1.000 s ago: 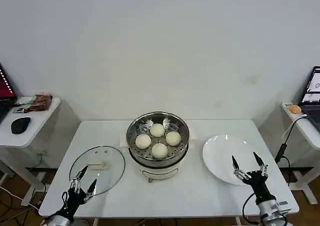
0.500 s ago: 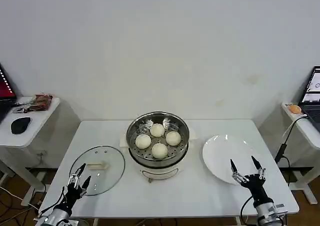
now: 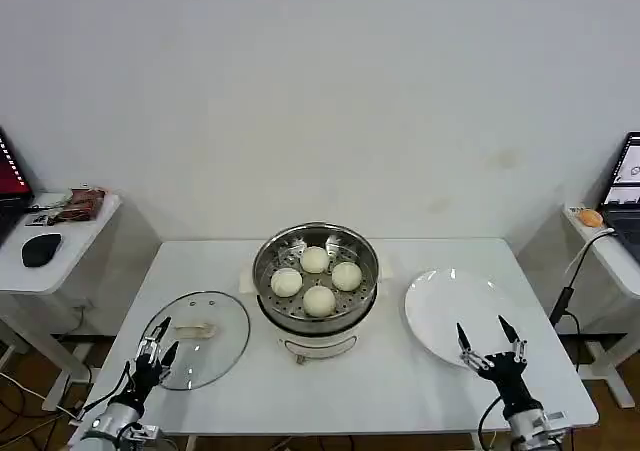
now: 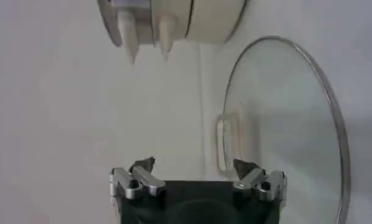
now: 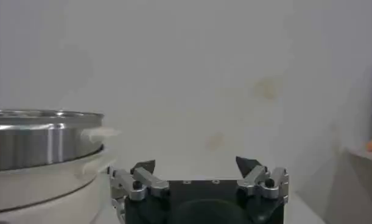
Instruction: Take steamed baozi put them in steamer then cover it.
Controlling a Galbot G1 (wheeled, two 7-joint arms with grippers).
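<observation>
A white table point(image 3: 400, 391) stands against a plain off-white wall point(image 3: 320, 91). At its middle sits the steamer point(image 3: 316, 276), a shiny steel pot on a white base, uncovered, with four steamed baozi point(image 3: 318, 299) resting on the perforated tray inside. To the robot's left of the pot, the cover point(image 3: 197, 337) lies flat on the table, its cream handle facing up. To the right of the pot lies a white plate point(image 3: 448, 316).

The left gripper point(image 3: 153, 349) hovers at the near edge of the glass lid with its fingers spread, touching nothing. The right gripper point(image 3: 491, 347) hangs over the near edge of the plate, fingers also spread wide and holding nothing.

A small side desk point(image 3: 50, 261) on the left carries a black mouse point(image 3: 41, 250) and some small packets. Another desk on the right holds a laptop point(image 3: 625, 191) and a small orange object point(image 3: 590, 217). No writing or brand is readable anywhere.
</observation>
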